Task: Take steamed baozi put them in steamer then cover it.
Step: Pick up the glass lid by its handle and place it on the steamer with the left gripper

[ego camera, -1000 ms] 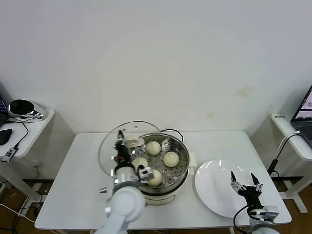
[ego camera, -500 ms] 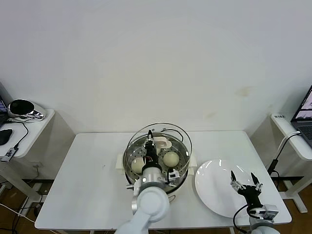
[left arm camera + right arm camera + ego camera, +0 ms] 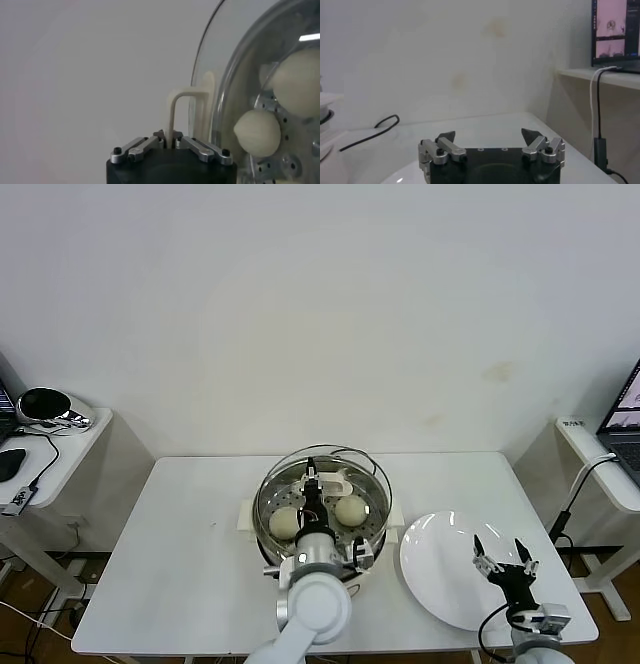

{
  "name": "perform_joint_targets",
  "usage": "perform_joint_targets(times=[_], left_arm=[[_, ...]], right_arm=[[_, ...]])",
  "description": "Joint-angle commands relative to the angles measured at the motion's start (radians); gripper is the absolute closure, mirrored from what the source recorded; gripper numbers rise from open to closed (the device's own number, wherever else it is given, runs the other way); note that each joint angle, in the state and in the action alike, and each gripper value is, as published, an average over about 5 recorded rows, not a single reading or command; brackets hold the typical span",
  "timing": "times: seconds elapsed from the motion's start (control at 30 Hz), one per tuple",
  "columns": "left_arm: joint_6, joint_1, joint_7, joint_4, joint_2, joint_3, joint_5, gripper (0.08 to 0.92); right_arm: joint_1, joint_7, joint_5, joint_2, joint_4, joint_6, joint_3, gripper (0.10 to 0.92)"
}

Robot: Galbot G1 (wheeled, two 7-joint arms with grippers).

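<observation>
The steamer (image 3: 378,524) stands mid-table, a shiny steel pot on a white base. Steamed baozi (image 3: 284,524) lie on its perforated tray. My left gripper (image 3: 312,484) is shut on the cream handle (image 3: 182,107) of the round glass lid (image 3: 235,75), which hangs tilted just over the pot. Through the glass, two baozi (image 3: 257,132) show in the left wrist view. My right gripper (image 3: 505,561) stands open and holds nothing, above the white plate (image 3: 440,579).
A black cable (image 3: 352,454) runs behind the steamer. A low side table (image 3: 55,449) with a mouse and headset stands at the left. A laptop (image 3: 625,419) sits on a shelf at the right, past the table's edge.
My left gripper has carried the glass lid from the pot's left side to above the steamer. The right arm has not moved.
</observation>
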Motion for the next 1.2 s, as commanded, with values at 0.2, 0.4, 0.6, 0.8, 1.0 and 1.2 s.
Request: perform_joint_targets(times=[0.2,0.4,0.6,0.8,1.0,1.2], left_arm=[[0.043,0.001,0.025,0.02,-0.002,0.004,0.016,0.85],[0.043,0.009,0.02,0.023,0.0,-0.002,0.013,0.85],[0.043,0.005,0.012,0.038,-0.003,-0.006,0.015,0.85],[0.042,0.011,0.003,0.039,0.004,-0.013,0.014,0.85],[0.042,0.022,0.0,0.037,0.003,-0.012,0.013,0.85],[0.042,0.022,0.006,0.037,0.003,-0.009,0.013,0.85]], right_arm=[[0.004,0.0,-0.004,0.003,-0.001,0.0,-0.004,0.203],[0.003,0.001,-0.005,0.001,-0.004,0.001,-0.004,0.203],[0.003,0.001,-0.006,0.0,-0.003,0.0,-0.005,0.203],[0.0,0.001,-0.008,-0.001,-0.001,0.001,-0.003,0.203],[0.002,0.001,-0.01,0.001,-0.001,0.001,-0.004,0.203],[0.0,0.001,-0.011,0.003,0.0,0.002,-0.005,0.203]])
